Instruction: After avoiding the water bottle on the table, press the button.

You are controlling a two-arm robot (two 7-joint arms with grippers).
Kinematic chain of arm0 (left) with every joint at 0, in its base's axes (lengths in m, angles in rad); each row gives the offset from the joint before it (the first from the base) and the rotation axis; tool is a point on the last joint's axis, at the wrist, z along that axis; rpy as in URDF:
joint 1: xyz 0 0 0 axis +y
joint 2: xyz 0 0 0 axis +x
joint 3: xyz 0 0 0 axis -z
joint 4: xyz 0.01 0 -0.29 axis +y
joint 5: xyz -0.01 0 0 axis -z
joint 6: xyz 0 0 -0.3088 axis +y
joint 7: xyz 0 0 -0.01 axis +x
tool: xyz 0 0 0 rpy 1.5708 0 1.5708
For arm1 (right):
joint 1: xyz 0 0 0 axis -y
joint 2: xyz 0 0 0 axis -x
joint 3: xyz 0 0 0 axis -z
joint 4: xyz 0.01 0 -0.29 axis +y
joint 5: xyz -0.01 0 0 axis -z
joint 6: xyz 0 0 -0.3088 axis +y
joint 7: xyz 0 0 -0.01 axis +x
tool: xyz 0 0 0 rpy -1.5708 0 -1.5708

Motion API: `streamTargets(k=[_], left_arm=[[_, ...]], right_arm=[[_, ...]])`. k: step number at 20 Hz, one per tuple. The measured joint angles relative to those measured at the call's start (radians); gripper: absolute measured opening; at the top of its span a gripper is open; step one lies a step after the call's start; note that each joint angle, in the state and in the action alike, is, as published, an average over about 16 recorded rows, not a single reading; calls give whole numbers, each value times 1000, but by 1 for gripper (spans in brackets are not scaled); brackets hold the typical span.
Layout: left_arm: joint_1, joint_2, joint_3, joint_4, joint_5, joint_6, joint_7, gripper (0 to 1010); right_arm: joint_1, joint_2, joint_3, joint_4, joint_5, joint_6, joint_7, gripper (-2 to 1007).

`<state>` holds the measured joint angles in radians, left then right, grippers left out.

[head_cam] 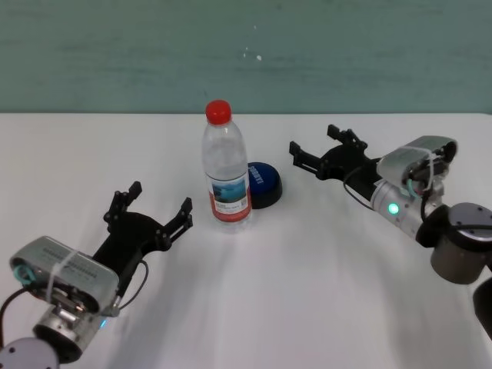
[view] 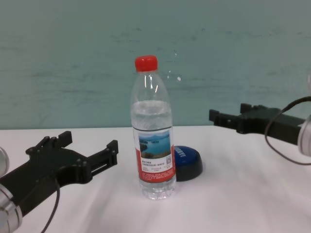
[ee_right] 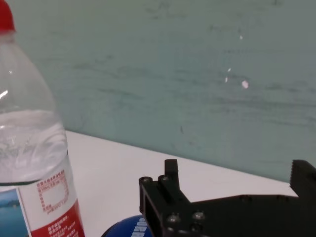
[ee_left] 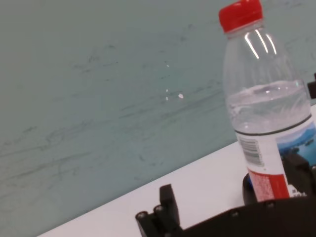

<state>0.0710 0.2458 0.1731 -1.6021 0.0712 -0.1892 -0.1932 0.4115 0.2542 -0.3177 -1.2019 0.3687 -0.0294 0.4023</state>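
- Bottle first: water bottle (head_cam: 226, 165) stands upright mid-table (head_cam: 323, 292), red cap on, partly full.
- Blue dome button (head_cam: 264, 184) sits just behind and right of the bottle, touching or nearly; we can't tell which.
- Right gripper (head_cam: 316, 149) hovers right of the button, fingers spread, holding nothing, pointed toward it.
- Left gripper (head_cam: 152, 207) is low over the table, left of the bottle, fingers spread, empty.
- Risk, we judge: the bottle crowds the button, so a sideways swing from the right arm could clip the label or cap and topple it.
- A top-down approach from the far right looks safer; an off-centre press may skid off the dome.
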Motion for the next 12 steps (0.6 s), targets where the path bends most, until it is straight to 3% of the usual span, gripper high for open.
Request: streamTargets(k=[12], left_arm=[[0, 0, 0, 0, 0, 0, 0, 1000]], right_arm=[[-177, 81, 52, -255, 28, 23, -37, 1004]])
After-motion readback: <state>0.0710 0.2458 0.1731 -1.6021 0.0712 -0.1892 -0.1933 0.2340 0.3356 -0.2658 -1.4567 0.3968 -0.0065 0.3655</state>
